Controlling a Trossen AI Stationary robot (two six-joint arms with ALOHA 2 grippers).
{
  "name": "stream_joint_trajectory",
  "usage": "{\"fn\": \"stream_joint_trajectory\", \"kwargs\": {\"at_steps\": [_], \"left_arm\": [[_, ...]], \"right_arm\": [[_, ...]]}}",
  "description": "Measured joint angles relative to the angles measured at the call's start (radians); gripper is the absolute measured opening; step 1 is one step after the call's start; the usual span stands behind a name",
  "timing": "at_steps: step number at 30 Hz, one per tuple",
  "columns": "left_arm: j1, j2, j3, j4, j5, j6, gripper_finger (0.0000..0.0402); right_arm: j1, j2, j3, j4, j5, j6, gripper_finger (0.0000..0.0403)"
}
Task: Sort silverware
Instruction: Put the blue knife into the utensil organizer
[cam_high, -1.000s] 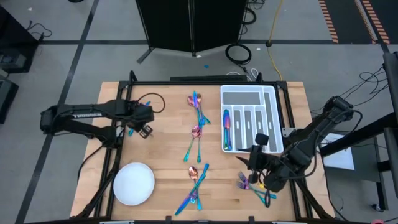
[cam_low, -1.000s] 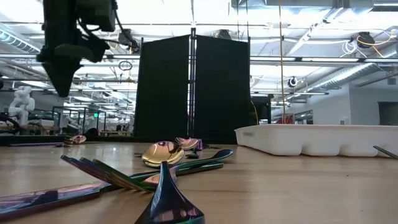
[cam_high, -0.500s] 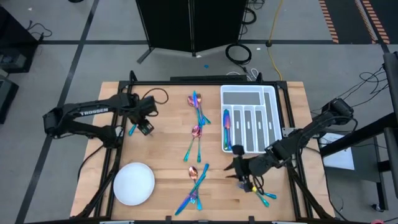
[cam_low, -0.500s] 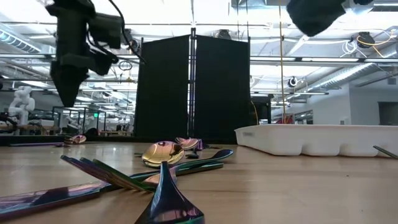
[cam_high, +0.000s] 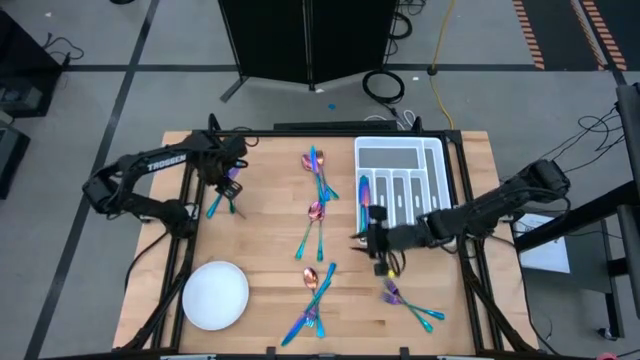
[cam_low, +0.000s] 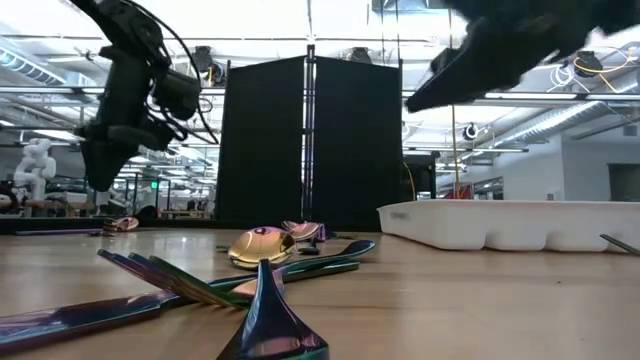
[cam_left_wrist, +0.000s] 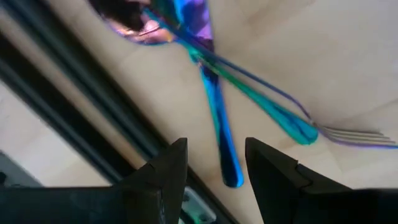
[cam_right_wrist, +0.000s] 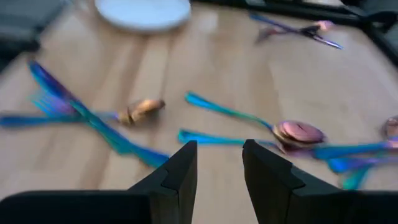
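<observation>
Iridescent silverware is scattered over the wooden table (cam_high: 270, 230) in several clusters: one near the far edge by the tray (cam_high: 318, 172), a two-spoon group at centre (cam_high: 314, 225), a crossed pile near the front edge (cam_high: 312, 298), a small bunch at the front right (cam_high: 408, 303), and a few pieces at the left edge (cam_high: 222, 195). White divided tray (cam_high: 400, 192) sits at the far right of the table with one purple-blue piece (cam_high: 365, 200) lying in its leftmost narrow slot; the other slots look empty from the high view. Round white plate (cam_high: 214, 294) is at the front left corner. Left pincer (cam_left_wrist: 211, 177) hangs just over the left-edge pieces, fingers slightly apart with nothing between them; a blue handle (cam_left_wrist: 219, 134) lies on the table right below the gap, crossed by a teal fork (cam_left_wrist: 292, 121). Right pincer (cam_right_wrist: 219, 163) is above the table just in front of the tray's left corner, fingers a narrow gap apart and holding nothing, pointed toward the centre spoons (cam_right_wrist: 297, 133) and the front pile (cam_right_wrist: 81, 115).
</observation>
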Motion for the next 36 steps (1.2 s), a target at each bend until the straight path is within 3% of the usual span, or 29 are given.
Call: {"fn": "stream_joint_trajectory", "kwargs": {"at_steps": [4, 8, 14, 19, 23, 36], "left_arm": [[0.003, 0.045, -0.007, 0.074, 0.0, 0.023, 0.0164], [0.003, 0.054, -0.067, 0.149, 0.034, 0.09, 0.0164], [0.043, 0.052, -0.074, 0.173, 0.044, 0.098, 0.0163], [0.105, 0.052, -0.075, 0.171, 0.036, 0.095, 0.0163], [0.141, 0.058, -0.075, 0.147, 0.031, -0.049, 0.0163], [0.138, 0.062, -0.165, 0.236, 0.045, -0.115, 0.0163]], "right_arm": [[-0.091, 0.0, -0.068, 0.281, -0.217, -0.053, 0.0114], [-0.168, 0.0, -0.047, 0.421, -0.275, -0.057, 0.0114], [-0.211, 0.0, 0.019, 0.336, -0.298, -0.014, 0.0114], [-0.182, 0.0, 0.032, 0.302, -0.297, -0.011, 0.0114], [-0.157, 0.0, 0.032, 0.28, -0.298, -0.013, 0.0114], [-0.152, 0.0, 0.032, 0.262, -0.297, -0.069, 0.0114]]}}
